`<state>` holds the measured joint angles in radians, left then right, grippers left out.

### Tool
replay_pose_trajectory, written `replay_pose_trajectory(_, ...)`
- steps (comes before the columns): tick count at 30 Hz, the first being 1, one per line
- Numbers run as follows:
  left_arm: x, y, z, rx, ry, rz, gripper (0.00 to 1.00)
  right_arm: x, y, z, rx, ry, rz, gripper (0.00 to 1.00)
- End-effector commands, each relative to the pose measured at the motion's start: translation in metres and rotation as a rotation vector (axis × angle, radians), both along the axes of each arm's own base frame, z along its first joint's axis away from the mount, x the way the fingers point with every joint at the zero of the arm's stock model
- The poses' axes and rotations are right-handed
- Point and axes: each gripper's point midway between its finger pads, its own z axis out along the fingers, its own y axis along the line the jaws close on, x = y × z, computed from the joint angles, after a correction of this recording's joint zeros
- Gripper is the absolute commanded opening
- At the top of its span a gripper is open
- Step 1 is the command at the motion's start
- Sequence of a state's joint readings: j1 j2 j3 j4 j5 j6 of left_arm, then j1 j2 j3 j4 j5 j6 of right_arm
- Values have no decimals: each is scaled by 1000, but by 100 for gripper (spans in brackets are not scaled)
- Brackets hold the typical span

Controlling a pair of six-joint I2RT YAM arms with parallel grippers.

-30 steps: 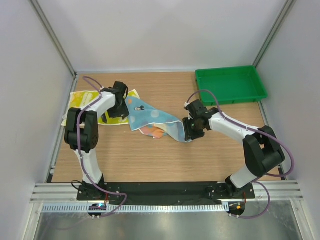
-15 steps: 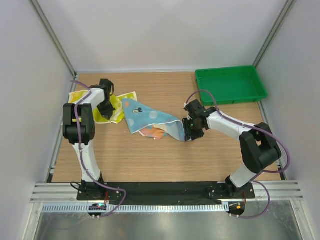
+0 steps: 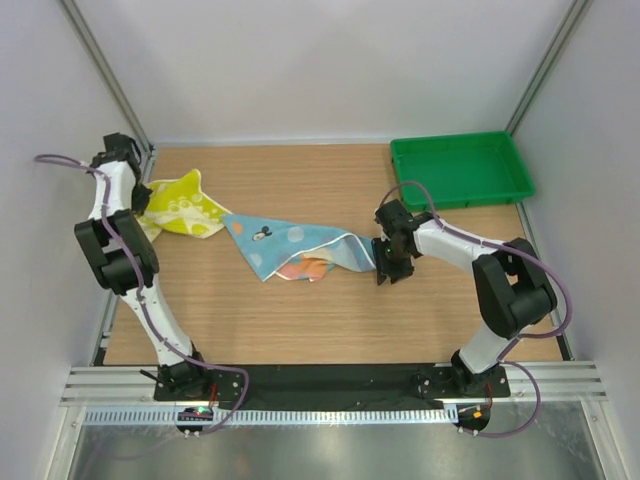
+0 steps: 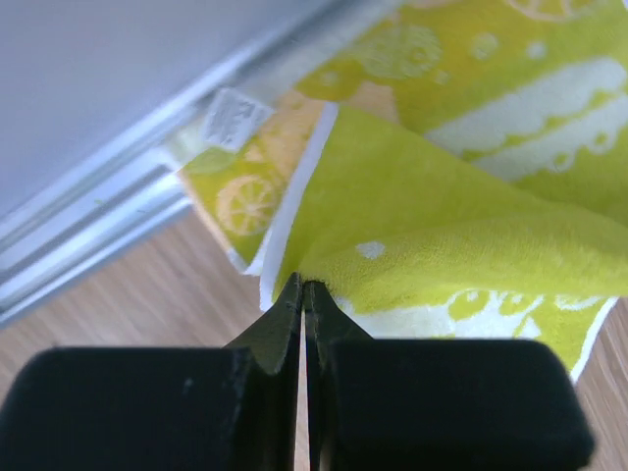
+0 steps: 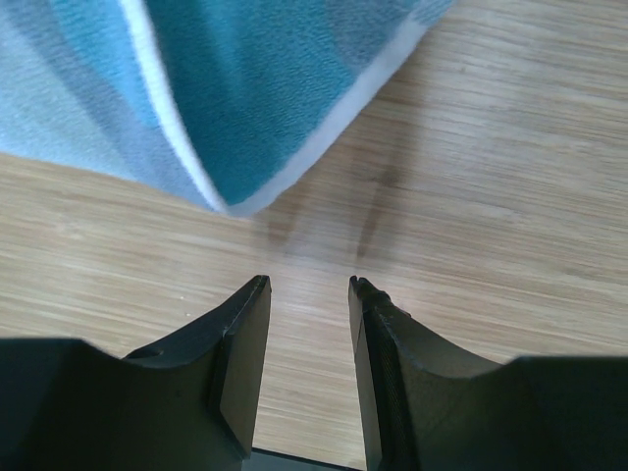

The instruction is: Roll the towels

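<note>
Left wrist view gives the closest look at the grip. The left end effector has its two black fingers pressed together on a white-edged fold of the yellow towel, with no gap between them. Past the pinch a white label sticks out from the towel's hem. A metal rail runs along the edge of the wooden table below a pale wall.

Right wrist view shows the right end effector with its fingers apart and only bare wood in the gap. The white-trimmed corner of the blue towel is just ahead of the tips, not between them, and throws a shadow on the wood.

Top external view adds the layout that neither wrist camera shows. The yellow towel is bunched near the table's far left corner, with the left arm reaching along the left edge beside it. The blue towel is spread toward the middle, dotted side up, with an orange-pink patch at its near edge; the right arm's tip is at its right corner. A green tray sits in the far right corner. Plain white walls enclose the left, far and right edges, with metal posts at the far corners.
</note>
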<state>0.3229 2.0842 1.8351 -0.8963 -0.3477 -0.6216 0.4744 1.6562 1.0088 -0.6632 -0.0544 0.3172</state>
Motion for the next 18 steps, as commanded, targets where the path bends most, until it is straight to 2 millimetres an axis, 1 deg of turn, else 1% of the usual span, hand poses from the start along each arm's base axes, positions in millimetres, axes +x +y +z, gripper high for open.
replay_pose_trajectory(1, -20, 33, 48, 98, -58, 105, 0, 9, -2, 4, -10, -4, -24, 45)
replay_pose_trajectory(2, -27, 42, 57, 109, -78, 144, 0, 10, -2, 3, -11, -1, -28, 45)
replay_pose_trajectory(3, -30, 41, 56, 99, -86, 158, 0, 10, -3, 3, -11, 4, -31, 45)
replay_pose_trajectory(5, -26, 35, 58, 66, -119, 149, 2, 11, 0, 6, -2, 1, -32, 45)
replay_pose_trajectory(6, -26, 29, 59, 41, -133, 138, 9, 12, 1, 8, 3, -6, -35, 45)
replay_pose_trajectory(7, -26, 22, 59, 21, -138, 121, 34, 13, 1, 10, 5, -13, -36, 45)
replay_pose_trajectory(8, -26, 16, 61, 20, -142, 105, 47, 16, 2, 17, 13, -34, -38, 45)
replay_pose_trajectory(9, -26, 0, 68, 34, -144, 62, 58, 18, 1, 19, 14, -44, -44, 46)
replay_pose_trajectory(10, -28, -8, 70, 40, -144, 42, 71, 20, 2, 24, 18, -59, -46, 47)
replay_pose_trajectory(11, -29, -18, 75, 50, -151, 16, 74, 23, 2, 28, 20, -75, -53, 48)
replay_pose_trajectory(12, -29, -34, 78, 53, -149, -20, 77, 24, 1, 34, 23, -94, -62, 50)
replay_pose_trajectory(13, -37, -46, 81, 59, -148, -47, 82, 26, 1, 36, 21, -103, -68, 54)
replay_pose_trajectory(15, -45, -64, 80, 46, -137, -85, 83, 31, -1, 45, 32, -130, -93, 57)
replay_pose_trajectory(16, -53, -83, 80, 46, -133, -126, 83, 31, -2, 47, 31, -134, -104, 59)
replay_pose_trajectory(17, -59, -93, 77, 42, -124, -146, 82, 35, -7, 50, 10, -159, -121, 61)
replay_pose_trajectory(18, -62, -107, 78, 33, -135, -184, 81, 37, -9, 55, 16, -173, -139, 61)
